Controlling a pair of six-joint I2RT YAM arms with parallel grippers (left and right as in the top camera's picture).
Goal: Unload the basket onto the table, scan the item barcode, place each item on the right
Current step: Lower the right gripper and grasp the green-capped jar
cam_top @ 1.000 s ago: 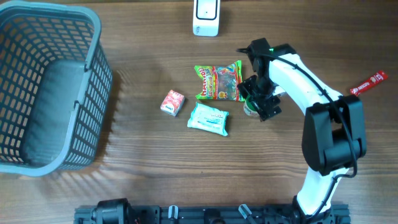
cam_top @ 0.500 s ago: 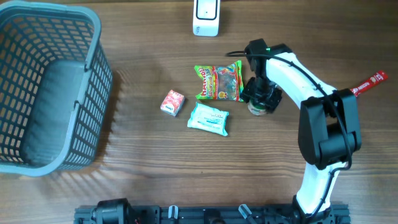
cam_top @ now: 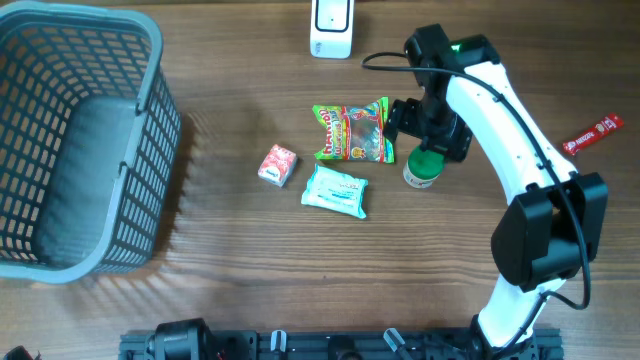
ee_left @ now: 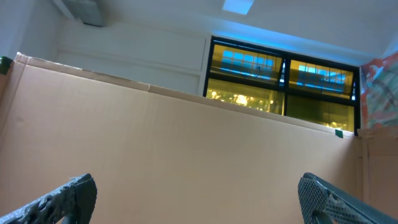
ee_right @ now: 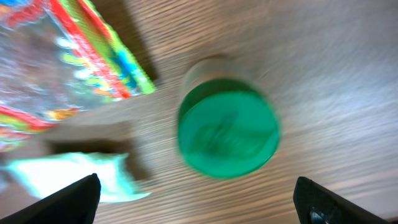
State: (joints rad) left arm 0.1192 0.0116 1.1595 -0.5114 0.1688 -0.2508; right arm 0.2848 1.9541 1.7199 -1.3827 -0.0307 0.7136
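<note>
Spread wide and empty: left gripper [ee_left: 196, 202], aimed up at a cardboard wall [ee_left: 155, 149] and a lit window [ee_left: 280, 87].

Far left on the table [cam_top: 250, 270]: grey mesh basket [cam_top: 165, 120], upright, hard against the left edge. Right of it, past a strip of bare wood: small red packet [cam_top: 278, 164]. Next, white-and-green pouch [cam_top: 335, 190], lying just below a colourful gummy bag [cam_top: 352, 132]; whether touching or apart, cannot tell. Up at the far edge, above the bag: white device [cam_top: 331, 28], well apart from the rest.

Just right of bag and pouch: green-lidded jar [cam_top: 422, 167], upright on the wood, near the bag's right corner with a sliver of wood between in the blurred right wrist view. Above the jar's far side: right gripper [ee_right: 196, 193], fingers far apart, gripping nothing, lid showing between the fingertips from above.

Far right, near the table edge: red stick packet [cam_top: 592, 133], beyond the arm.

Open wood along the whole front of the table and to the jar's right; crowded only on the jar's left.
</note>
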